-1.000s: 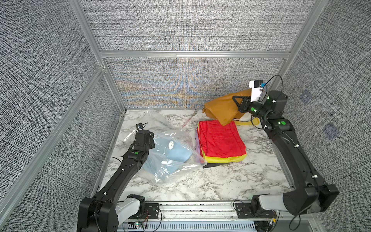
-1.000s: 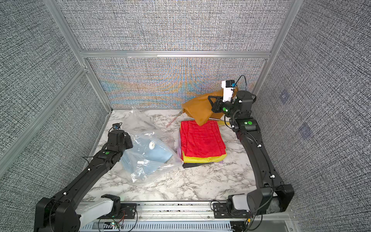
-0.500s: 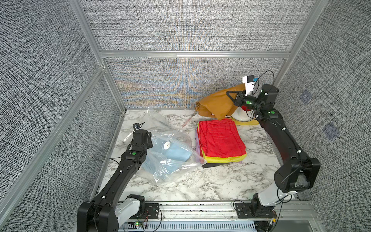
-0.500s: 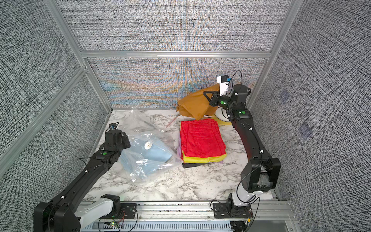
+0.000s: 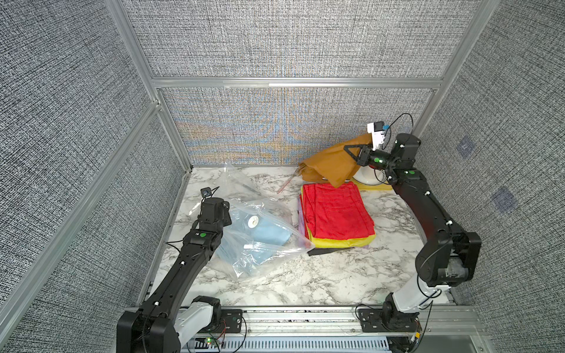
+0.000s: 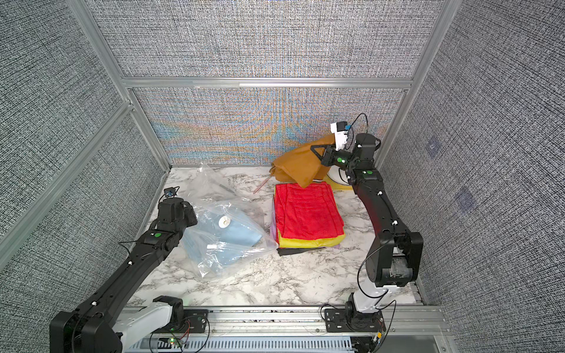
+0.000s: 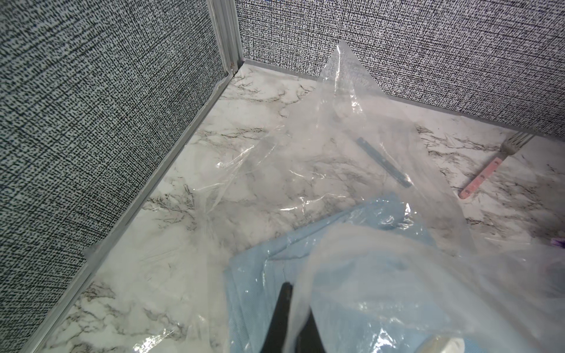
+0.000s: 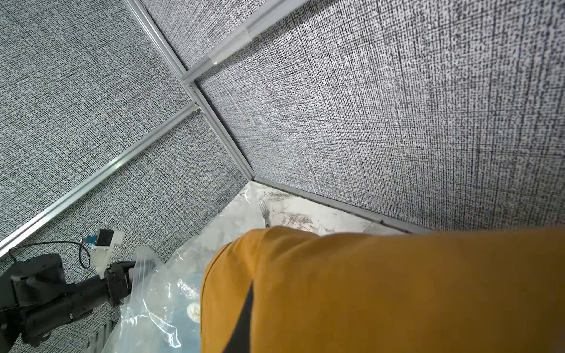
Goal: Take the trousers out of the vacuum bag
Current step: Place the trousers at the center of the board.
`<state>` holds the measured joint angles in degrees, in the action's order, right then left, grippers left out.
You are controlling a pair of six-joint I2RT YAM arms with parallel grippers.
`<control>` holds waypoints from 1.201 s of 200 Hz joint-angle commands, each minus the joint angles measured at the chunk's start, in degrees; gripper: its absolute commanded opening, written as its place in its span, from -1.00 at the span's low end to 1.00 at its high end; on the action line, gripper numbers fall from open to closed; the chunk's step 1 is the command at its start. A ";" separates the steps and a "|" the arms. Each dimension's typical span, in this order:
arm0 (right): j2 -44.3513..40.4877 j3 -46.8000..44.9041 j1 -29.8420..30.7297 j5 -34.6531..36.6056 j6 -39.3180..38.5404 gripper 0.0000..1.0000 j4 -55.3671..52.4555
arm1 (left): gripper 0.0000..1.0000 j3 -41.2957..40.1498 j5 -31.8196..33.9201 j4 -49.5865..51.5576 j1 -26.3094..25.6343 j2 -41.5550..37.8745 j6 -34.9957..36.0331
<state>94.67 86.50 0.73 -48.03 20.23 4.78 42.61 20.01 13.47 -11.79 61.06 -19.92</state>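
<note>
Nearest the front edge, the vacuum bag (image 5: 266, 256) lies crumpled on the table (image 5: 305, 281). The light blue trousers (image 5: 270, 237) are folded inside it, under the white valve (image 5: 253, 220). This looks like the only pair left inside. The left claw (image 8: 139, 267) is pinched shut on a flap of the bag's plastic, holding it up.

The trousers should be light, soft and limp, and the film over them is slippery and crinkly. A folded edge near the bag's opening is probably the best hold, with the plastic kept pinned. Where that opening runs is hard to make out.

Just beside the bag is a stack with the red trousers (image 5: 336, 214) on top. Below them are the yellow trousers (image 5: 339, 243) and slivers of lilac and dark grey.

Further back, the right claw (image 5: 354, 152) is closed narrowly on the orange trousers (image 5: 327, 166), which hang over the stack's far end. Cloth buries its tips.

A fork (image 7: 483, 174) lies by the back wall. A white thing behind the right arm is mostly hidden.
</note>
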 commanded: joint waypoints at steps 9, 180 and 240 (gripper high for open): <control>-3.76 -3.86 -0.11 -0.82 -1.72 -1.00 5.39 | -1.00 0.21 1.08 -0.45 0.17 0.11 0.30; -22.48 -28.41 -1.25 8.98 9.10 -1.00 0.24 | -1.00 0.38 -2.20 -0.99 0.11 0.75 0.59; -29.51 -39.80 -0.40 15.66 22.23 -1.00 0.85 | -1.00 1.03 -4.17 -1.52 0.14 2.15 1.30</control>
<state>67.20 49.10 -0.25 -36.05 35.42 3.42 42.96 17.12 13.34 -11.75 62.96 -19.51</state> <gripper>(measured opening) 0.123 0.049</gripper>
